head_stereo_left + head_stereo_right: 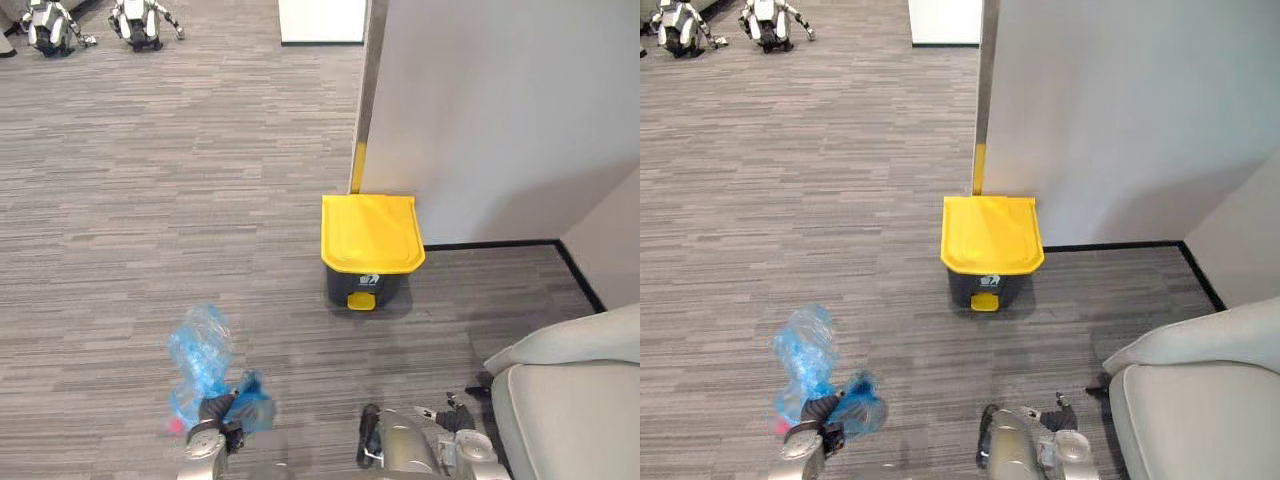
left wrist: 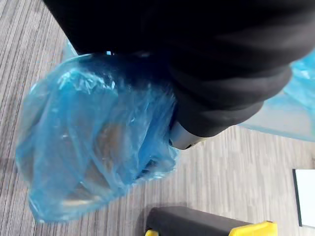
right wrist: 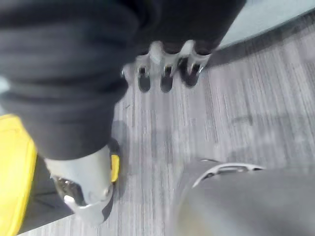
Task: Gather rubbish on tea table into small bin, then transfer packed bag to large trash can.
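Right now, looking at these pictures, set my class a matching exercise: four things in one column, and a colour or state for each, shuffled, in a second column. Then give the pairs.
Column 1
1. bag
2. bin lid
3. left robot hand
4. sofa

Column 2
a. pale grey
b. curled round the bag's neck
c. blue, see-through
d. yellow, closed

Pairs: 1-c; 2-d; 3-b; 4-a
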